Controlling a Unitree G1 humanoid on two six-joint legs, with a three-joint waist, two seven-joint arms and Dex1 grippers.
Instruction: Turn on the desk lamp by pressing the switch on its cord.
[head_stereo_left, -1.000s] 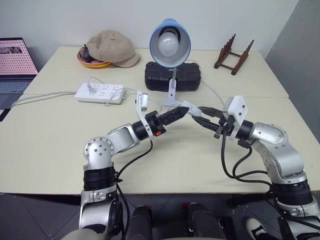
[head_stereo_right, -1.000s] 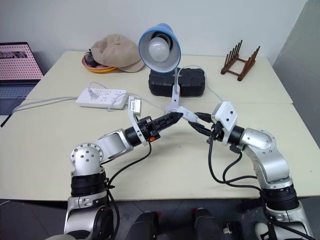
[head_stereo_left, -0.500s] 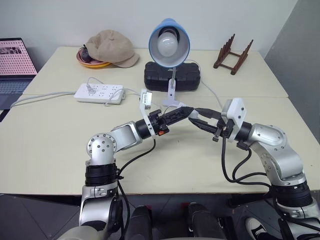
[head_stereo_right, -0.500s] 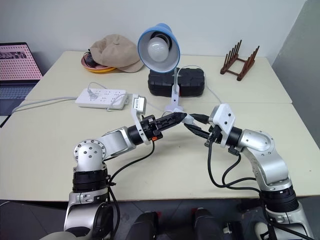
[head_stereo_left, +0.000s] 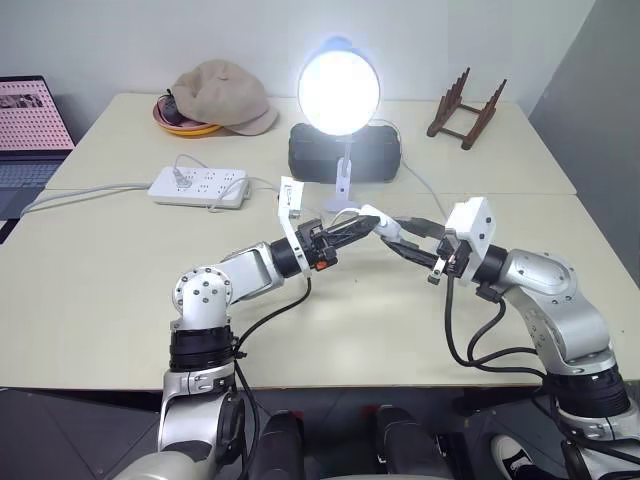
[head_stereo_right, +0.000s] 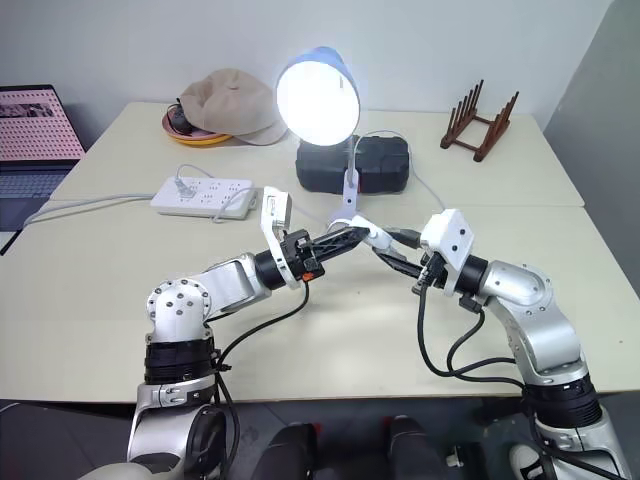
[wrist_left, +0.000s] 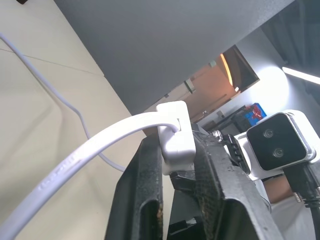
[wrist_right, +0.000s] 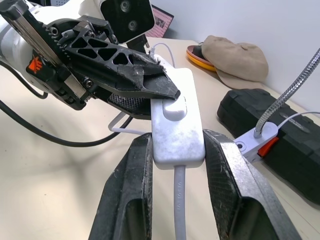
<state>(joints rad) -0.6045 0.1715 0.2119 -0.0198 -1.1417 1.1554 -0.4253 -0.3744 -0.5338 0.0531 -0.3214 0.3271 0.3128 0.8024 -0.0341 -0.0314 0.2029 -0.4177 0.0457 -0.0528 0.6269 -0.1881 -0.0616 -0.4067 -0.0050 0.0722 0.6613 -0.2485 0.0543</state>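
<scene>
Both grippers meet mid-air over the table (head_stereo_left: 90, 270): right gripper (wrist_right: 172, 165) is clamped tight around the switch (wrist_right: 177, 125), holding it up, while the left gripper (head_stereo_left: 362, 225) has its fingers squeezed together on the switch's button end. Cord (wrist_left: 75, 155) trails off from it. Desk lamp (head_stereo_left: 339, 88) stands just behind, near the black case (head_stereo_left: 345, 160), bulb glowing bright.

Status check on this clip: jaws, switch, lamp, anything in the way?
Right gripper shut on the switch. Left gripper shut on its button end. Desk lamp lit. Nothing in the way.
</scene>
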